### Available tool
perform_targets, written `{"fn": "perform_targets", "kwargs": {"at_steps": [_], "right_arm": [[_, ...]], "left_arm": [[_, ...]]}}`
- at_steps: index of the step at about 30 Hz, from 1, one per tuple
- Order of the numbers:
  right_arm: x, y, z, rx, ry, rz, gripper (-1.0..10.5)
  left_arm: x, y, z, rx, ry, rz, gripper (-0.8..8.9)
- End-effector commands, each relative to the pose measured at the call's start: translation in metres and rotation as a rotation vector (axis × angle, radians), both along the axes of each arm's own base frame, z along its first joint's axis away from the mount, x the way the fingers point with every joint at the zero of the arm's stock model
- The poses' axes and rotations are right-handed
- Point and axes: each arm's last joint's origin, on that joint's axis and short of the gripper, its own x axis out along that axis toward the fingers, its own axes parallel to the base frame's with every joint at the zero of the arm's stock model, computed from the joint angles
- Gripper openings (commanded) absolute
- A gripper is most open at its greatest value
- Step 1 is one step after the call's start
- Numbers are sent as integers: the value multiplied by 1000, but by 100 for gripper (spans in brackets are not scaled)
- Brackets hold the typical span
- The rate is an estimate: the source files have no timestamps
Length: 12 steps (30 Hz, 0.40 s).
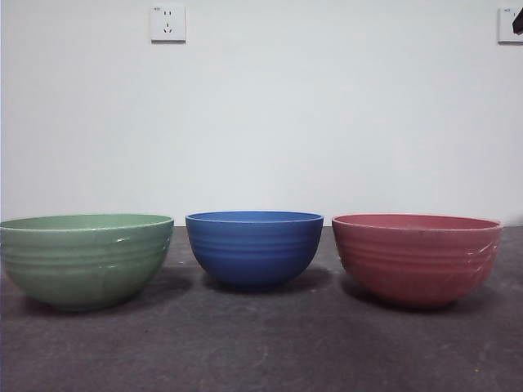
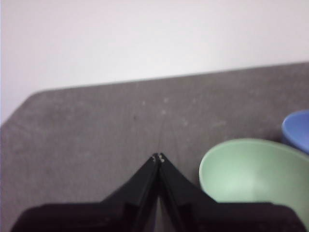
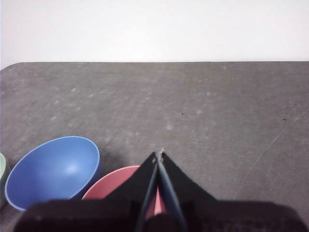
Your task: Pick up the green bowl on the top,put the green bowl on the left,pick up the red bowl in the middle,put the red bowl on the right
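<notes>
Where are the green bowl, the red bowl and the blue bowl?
green bowl [image 1: 86,265]: front view, on its ribbed outer wall.
red bowl [image 1: 417,261]: front view, on its ribbed outer wall.
blue bowl [image 1: 254,249]: front view, on its outer wall.

Dark grey table [image 1: 261,351]; green bowl [image 1: 84,260], blue bowl [image 1: 254,247], red bowl [image 1: 416,258] stand apart in a row.

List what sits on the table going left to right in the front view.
green bowl → blue bowl → red bowl. All three stand upright in a row, apart from one another. Neither gripper is near them in this view.
</notes>
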Motion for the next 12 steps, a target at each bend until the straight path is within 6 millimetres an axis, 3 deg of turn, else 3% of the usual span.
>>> {"fn": "perform_targets", "kwargs": {"at_steps": [1,12], "right_arm": [[0,0,0,9,-1,-5,5],[0,0,-1,7,6,-5,5]], "left_arm": [[5,1,-16,12,7,9,-1],[10,1,-48,-19,46,13,-1]]}}
